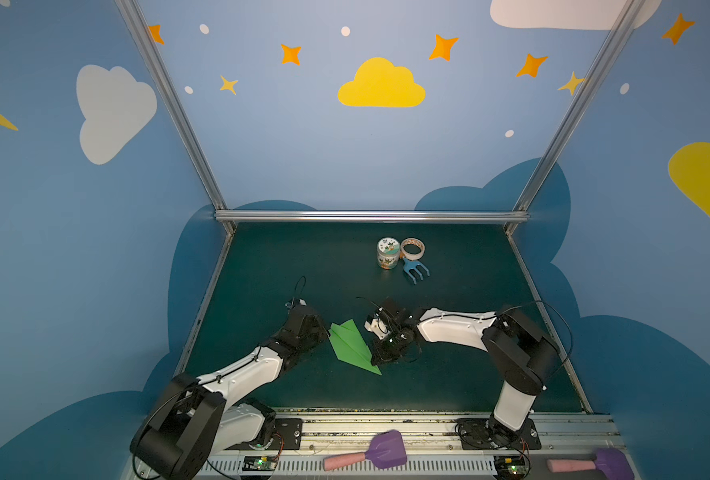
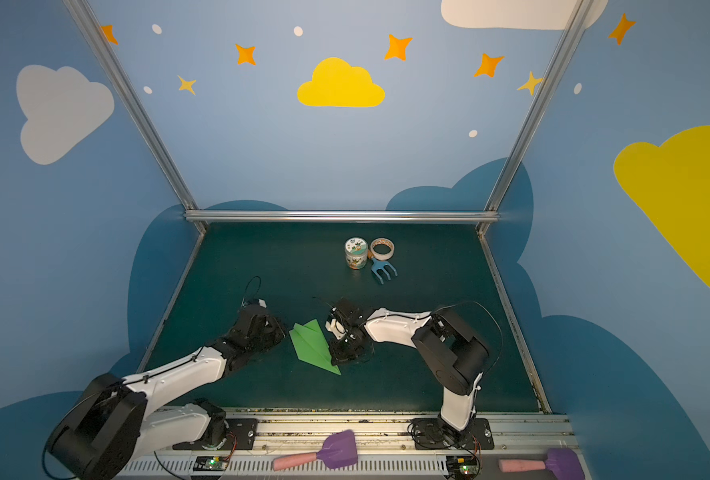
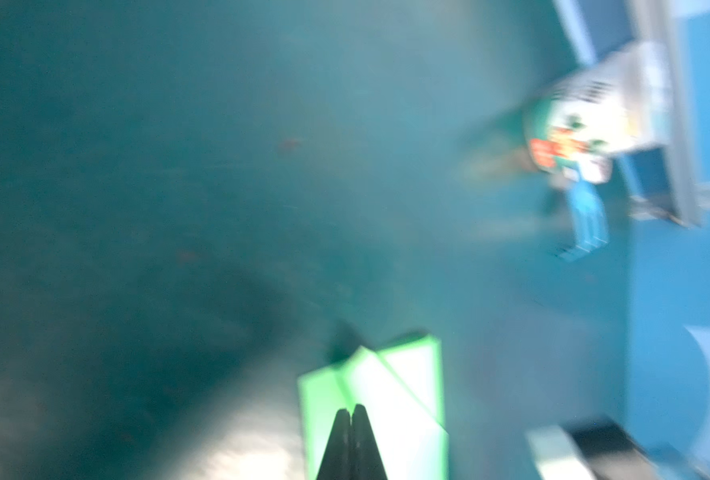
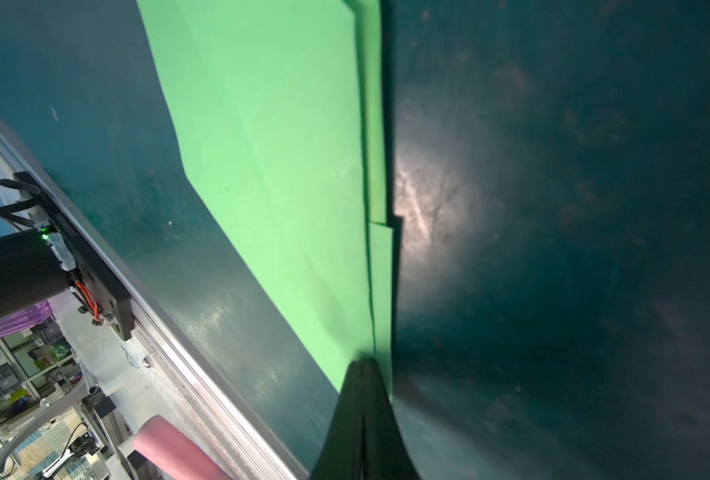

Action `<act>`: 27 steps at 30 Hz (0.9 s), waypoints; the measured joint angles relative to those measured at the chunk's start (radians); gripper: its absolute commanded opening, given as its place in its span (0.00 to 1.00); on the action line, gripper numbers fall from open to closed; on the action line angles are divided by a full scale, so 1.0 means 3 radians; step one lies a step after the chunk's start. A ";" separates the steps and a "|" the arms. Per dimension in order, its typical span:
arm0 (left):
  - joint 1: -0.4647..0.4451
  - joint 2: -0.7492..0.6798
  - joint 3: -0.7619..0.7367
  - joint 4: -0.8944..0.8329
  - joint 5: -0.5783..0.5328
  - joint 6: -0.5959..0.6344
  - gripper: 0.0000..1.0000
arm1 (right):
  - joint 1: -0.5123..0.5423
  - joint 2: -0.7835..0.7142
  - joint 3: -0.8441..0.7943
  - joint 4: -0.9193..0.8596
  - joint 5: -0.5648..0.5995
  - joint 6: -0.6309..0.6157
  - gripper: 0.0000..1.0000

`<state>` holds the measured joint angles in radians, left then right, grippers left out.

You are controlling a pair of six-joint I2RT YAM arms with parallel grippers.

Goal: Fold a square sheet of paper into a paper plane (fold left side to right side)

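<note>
The paper plane (image 1: 351, 345) (image 2: 314, 345) lies flat on the dark green mat, a bright green pointed dart with layered flaps and its nose toward the front rail. My left gripper (image 1: 327, 332) (image 2: 285, 332) is shut at the dart's wide back end. In the blurred left wrist view its closed tips (image 3: 351, 409) sit over the paper plane (image 3: 390, 386). My right gripper (image 1: 373, 358) (image 2: 333, 358) is shut at the dart's right edge near the nose. Its closed tips (image 4: 363, 362) rest on the paper plane (image 4: 282, 166) at the crease line. Neither gripper visibly holds paper between its fingers.
A small printed jar (image 1: 388, 253), a tape roll (image 1: 412, 248) and a blue toy rake (image 1: 415, 270) stand together at the back of the mat. Two purple shovels with pink handles (image 1: 370, 455) (image 1: 590, 463) lie on the front rail. Aluminium frame posts border the mat.
</note>
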<state>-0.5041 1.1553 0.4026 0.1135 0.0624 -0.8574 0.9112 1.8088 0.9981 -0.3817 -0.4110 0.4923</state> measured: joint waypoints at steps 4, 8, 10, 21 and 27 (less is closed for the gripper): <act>-0.0305 0.0017 0.0057 0.0037 0.0018 -0.0079 0.04 | 0.0000 0.0003 0.0000 0.0000 0.0000 0.0000 0.00; -0.0621 0.0285 0.0086 0.0173 0.0024 -0.0181 0.04 | 0.0000 0.0003 0.0001 -0.0001 0.0001 0.0000 0.00; -0.0748 0.0443 0.0104 0.0253 0.0028 -0.0216 0.04 | 0.0000 0.0003 0.0001 -0.0001 0.0001 0.0000 0.00; -0.1058 0.1086 0.0245 0.0684 0.0048 -0.0351 0.04 | 0.0000 0.0003 0.0001 -0.0003 0.0003 -0.0001 0.00; -0.1081 0.1287 0.0167 0.0970 0.0041 -0.0505 0.04 | 0.0004 0.0003 0.0001 -0.0010 0.0013 -0.0043 0.00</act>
<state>-0.8284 1.5414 0.4526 0.4046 0.0746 -1.0088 0.9123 1.8095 0.9985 -0.3847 -0.4072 0.4793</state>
